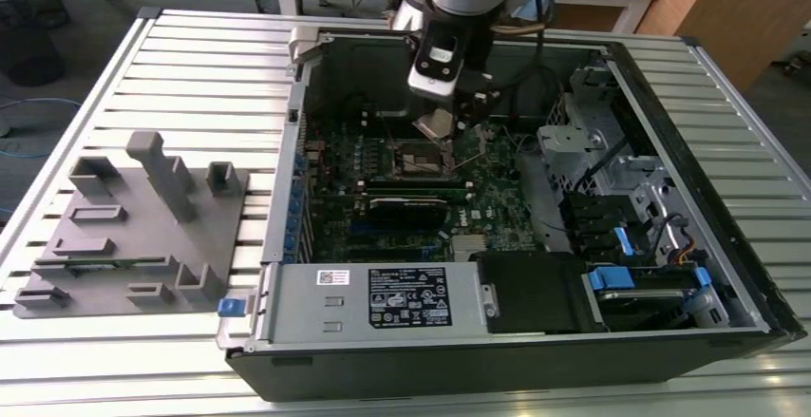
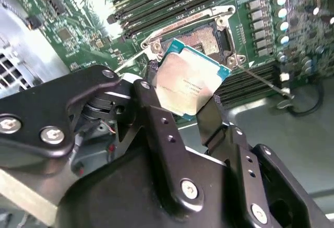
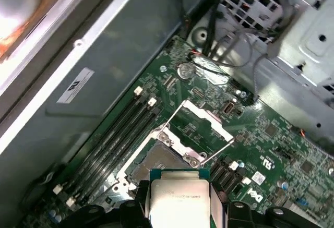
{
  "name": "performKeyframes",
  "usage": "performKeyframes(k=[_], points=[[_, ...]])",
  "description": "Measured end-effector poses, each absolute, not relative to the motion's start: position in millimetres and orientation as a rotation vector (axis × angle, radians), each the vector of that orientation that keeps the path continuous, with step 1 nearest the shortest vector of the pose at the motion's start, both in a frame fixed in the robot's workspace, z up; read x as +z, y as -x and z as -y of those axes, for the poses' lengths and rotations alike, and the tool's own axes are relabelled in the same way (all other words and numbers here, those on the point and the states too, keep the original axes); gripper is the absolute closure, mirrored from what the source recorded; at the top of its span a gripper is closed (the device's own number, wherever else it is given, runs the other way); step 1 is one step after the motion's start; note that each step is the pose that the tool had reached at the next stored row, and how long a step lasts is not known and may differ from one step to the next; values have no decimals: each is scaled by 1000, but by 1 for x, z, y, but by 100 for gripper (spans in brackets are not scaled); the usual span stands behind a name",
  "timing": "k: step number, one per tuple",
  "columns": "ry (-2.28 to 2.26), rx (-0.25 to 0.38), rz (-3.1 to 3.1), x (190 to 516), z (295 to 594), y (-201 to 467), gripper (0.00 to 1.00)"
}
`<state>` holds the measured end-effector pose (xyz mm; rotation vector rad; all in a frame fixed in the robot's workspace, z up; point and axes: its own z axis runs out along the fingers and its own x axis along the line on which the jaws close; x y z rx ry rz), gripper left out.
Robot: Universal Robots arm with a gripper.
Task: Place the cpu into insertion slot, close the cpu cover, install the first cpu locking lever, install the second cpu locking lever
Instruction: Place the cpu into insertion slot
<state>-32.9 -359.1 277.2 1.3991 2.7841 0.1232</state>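
Silver-grey metal tops the small flat square cpu [image 2: 190,79], pinched at opposite edges between the black fingers [image 2: 156,118] of the gripper [image 2: 182,96]. The chip is square, so no long axis can be told. It is held tilted, one green-bordered corner pointing toward the square, silver-rimmed insertion slot [image 2: 201,36] on the green motherboard [image 2: 78,24], above the slot and not seated.

In the first wrist view the thin hinged metal cpu cover [image 3: 206,119] stands raised off the slot [image 3: 156,160]. A thin wire lever [image 2: 261,82] lies unlatched beside the slot.

The fingers hide the chip's rear corner, and the first wrist view cuts off its near edge [image 3: 179,202]. In the exterior view it shows as a small grey plate [image 1: 435,124] over the slot [image 1: 424,161] inside the open black computer case [image 1: 507,365].
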Motion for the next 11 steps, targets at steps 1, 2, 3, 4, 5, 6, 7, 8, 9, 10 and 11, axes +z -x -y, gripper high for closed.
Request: performKeyframes(k=[1,2,3,4,5,6,7,8,9,10,11], points=[[-1424,123,-2771,277,359,33,46],[-1448,122,-2757,277,359,33,46],[-1473,122,-2743,277,359,33,46],[-1497,122,-2730,276,359,33,46],[-1521,121,-2715,276,359,33,46],[-1546,121,-2700,276,359,33,46],[-1570,120,-2685,276,359,33,46],[-1594,120,-2671,276,359,33,46],[-1618,120,-2656,275,359,33,46],[-1641,119,-2640,275,359,33,46],[-1664,119,-2625,275,359,33,46]])
